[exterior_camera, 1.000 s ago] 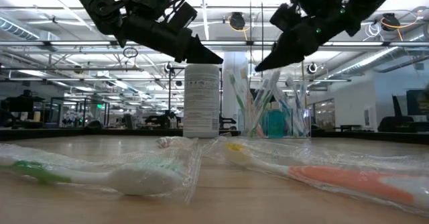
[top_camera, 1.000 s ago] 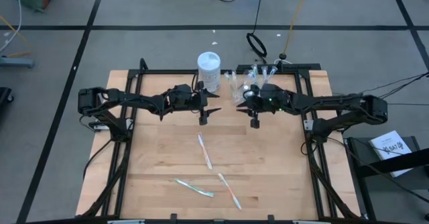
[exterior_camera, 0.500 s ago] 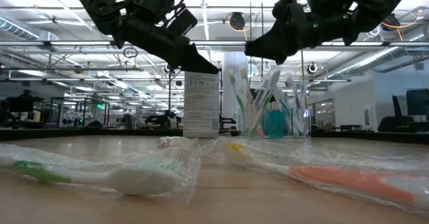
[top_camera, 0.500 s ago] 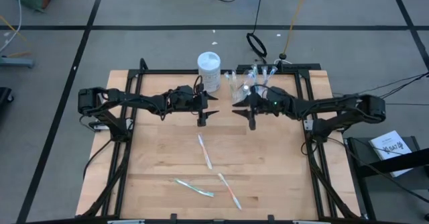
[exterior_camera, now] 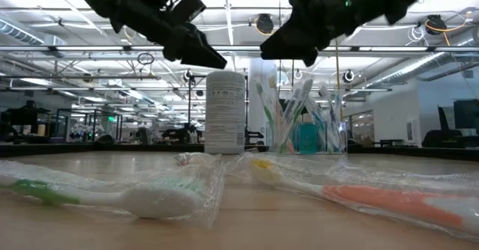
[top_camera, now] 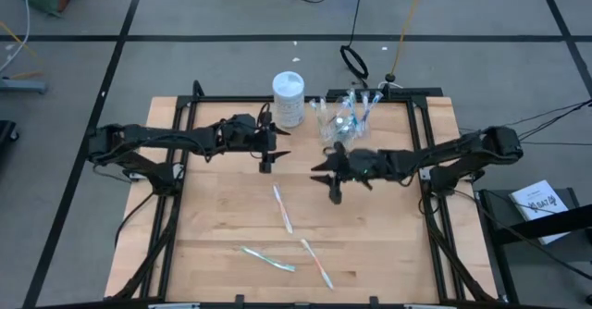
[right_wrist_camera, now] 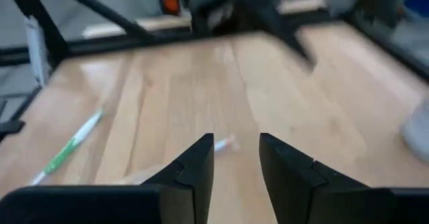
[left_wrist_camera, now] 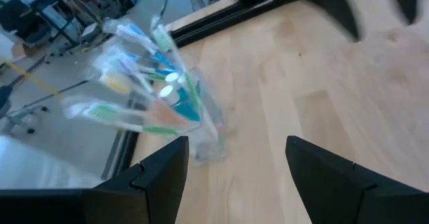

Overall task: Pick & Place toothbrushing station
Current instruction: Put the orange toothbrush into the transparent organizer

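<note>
clear cup [top_camera: 339,121] upright, crammed with toothbrushes — three wrapped toothbrushes [top_camera: 282,207] lie apart on the table.

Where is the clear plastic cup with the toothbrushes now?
In the high view, the clear cup stands at the table's far edge, right of centre, beside the white bottle.

- Counter [top_camera: 222,226]: pale wooden top, black frame rails along its sides and far edge.
- White canister [top_camera: 288,98] stands upright at the far edge, near the middle.
- Clear plastic cup [top_camera: 340,124] just beside it, upright, packed with toothbrushes and small blue tubes.
- Three wrapped toothbrushes lie flat toward the near side, apart from each other: one near the centre [top_camera: 282,207], a green-accented one [top_camera: 268,258], an orange-accented one [top_camera: 316,262].
</note>
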Controlling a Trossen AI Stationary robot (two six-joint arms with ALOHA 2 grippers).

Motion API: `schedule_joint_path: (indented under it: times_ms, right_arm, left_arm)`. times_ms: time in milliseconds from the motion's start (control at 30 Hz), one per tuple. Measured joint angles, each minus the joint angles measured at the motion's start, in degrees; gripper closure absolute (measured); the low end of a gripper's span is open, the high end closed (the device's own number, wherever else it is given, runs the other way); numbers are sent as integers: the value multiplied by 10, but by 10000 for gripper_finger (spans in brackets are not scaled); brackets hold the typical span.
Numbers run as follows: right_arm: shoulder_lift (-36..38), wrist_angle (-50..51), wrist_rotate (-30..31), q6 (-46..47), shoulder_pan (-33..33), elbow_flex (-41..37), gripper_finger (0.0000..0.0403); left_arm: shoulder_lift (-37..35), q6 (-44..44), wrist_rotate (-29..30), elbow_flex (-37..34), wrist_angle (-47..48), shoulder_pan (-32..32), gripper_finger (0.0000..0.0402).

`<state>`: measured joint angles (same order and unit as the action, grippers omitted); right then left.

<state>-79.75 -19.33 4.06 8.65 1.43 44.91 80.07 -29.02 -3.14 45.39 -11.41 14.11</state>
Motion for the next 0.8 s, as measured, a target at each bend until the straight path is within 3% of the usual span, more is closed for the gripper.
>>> schedule_joint_path:
  times_ms: [100,267,567,800]
  right_arm:
    - [-2,98,35,76,47,43,291]
    - [-60,140,31,196,109,77,291]
    - [-221,141,-113,353,157,169,291]
    - [-300,136,-110,459,184,202,291]
  left_arm:
    - [-30,-8,19,0,40,0,146]
    - [-48,-9,37,0,57,2,146]
    - [-48,-62,38,0,75,2,146]
    - [-48,-68,37,0,76,2,146]
